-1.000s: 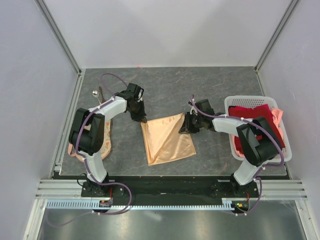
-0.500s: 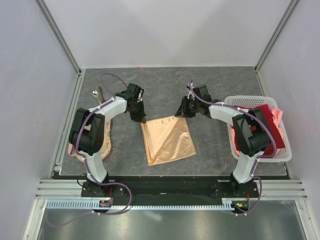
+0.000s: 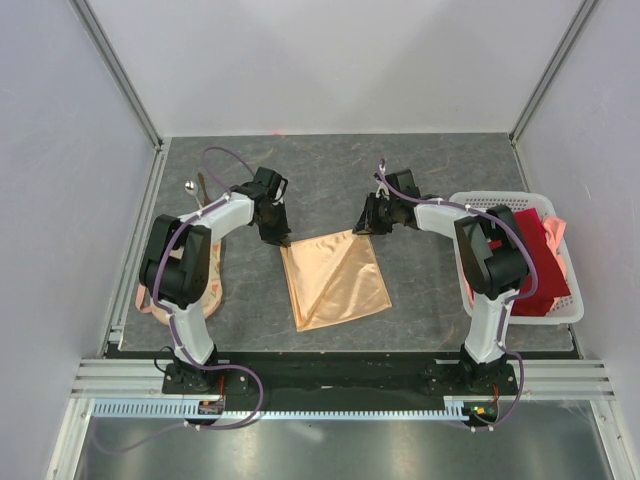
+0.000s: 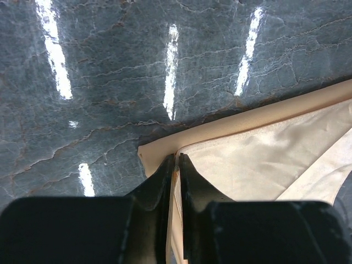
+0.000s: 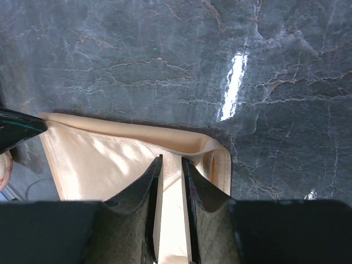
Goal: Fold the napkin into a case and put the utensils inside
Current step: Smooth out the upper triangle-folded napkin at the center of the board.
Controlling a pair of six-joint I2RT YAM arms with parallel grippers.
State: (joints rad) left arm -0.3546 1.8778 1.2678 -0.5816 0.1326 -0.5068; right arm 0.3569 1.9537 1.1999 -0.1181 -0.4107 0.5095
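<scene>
The peach-orange napkin (image 3: 335, 280) lies folded as a rough square in the middle of the dark table. My left gripper (image 3: 284, 241) is shut on its far left corner; the left wrist view shows the cloth edge (image 4: 264, 159) pinched at the gripper (image 4: 177, 157). At the far right corner, my right gripper (image 3: 361, 228) is slightly open at the napkin (image 5: 110, 159), with a narrow gap between its fingers (image 5: 171, 160). The silver spoon (image 3: 190, 186) and the dark stick (image 3: 202, 190) lie at the far left. No case is in view.
A white lattice basket (image 3: 500, 203) with dark red cloth (image 3: 530, 250) stands at the right edge. A round cream cloth with pink trim (image 3: 215, 285) lies under the left arm. White walls enclose the table.
My right gripper has moved back and slightly left to the napkin's far right corner. The left gripper has stayed on its corner.
</scene>
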